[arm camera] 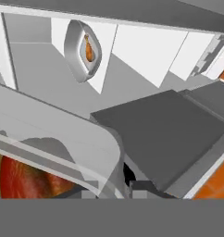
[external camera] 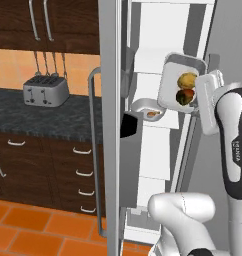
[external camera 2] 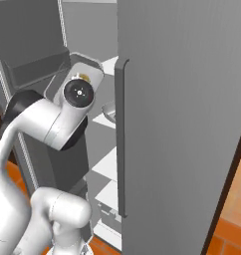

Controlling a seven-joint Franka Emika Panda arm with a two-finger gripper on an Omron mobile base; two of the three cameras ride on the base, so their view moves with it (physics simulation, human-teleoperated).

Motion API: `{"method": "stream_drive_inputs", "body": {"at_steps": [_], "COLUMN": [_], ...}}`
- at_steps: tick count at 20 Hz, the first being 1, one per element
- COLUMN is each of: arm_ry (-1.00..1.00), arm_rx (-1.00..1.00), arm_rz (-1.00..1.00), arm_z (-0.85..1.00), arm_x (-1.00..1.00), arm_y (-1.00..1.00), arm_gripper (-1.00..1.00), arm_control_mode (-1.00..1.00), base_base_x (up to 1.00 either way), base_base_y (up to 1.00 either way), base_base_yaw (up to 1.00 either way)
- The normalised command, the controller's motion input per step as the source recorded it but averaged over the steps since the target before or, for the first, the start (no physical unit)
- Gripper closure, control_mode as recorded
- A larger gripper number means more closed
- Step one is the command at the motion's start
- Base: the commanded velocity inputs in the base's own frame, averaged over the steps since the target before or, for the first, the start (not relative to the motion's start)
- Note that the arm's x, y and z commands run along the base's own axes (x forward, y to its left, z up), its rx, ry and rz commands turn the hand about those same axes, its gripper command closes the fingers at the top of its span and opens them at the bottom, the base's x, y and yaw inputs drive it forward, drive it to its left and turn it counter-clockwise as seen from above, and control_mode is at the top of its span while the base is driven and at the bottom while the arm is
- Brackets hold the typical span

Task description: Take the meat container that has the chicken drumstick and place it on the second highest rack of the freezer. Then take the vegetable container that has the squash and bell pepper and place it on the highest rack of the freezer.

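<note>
Vegetable tray going up to the top shelf

The gripper (external camera: 202,95) grips the vegetable tray (external camera: 177,82) tilted; level it, then slide over the top shelf (external camera: 155,61) above the drumstick tray (external camera: 148,111).

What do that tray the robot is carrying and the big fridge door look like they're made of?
The vegetable container looks like pale, opaque plastic: in the hand view its rounded rim hides part of the red bell pepper. The freezer door looks like brushed grey steel, a flat matte sheen with a matching long handle. Since everything is rendered, both are guesses from looks alone.
</note>
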Motion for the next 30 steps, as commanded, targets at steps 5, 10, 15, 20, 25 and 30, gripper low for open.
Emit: {"method": "stream_drive_inputs", "body": {"at_steps": [5, 10, 15, 20, 25, 30], "arm_ry": [-0.08, 0.02, 0.11, 0.05, 0.03, 0.00], "arm_rx": [0.00, 0.00, 0.01, 0.00, 0.00, 0.00], "arm_rz": [-0.07, -0.06, 0.00, -0.06, -0.12, -0.10], "arm_z": [0.33, 0.33, 0.42, 0.15, 0.02, 0.00], "arm_x": [0.54, 0.70, 0.64, 0.52, 0.56, 0.43], "arm_y": [0.00, 0.00, 0.00, 0.00, -0.09, -0.10], "arm_gripper": [1.00, 1.00, 1.00, 1.00, 1.00, 1.00], "arm_control_mode": [-1.00, -1.00, -1.00, -1.00, -1.00, -1.00], "base_base_x": [0.00, 0.00, 0.00, 0.00, 0.00, 0.00], "base_base_y": [0.00, 0.00, 0.00, 0.00, 0.00, 0.00], "base_base_yaw": [0.00, 0.00, 0.00, 0.00, 0.00, 0.00]}}
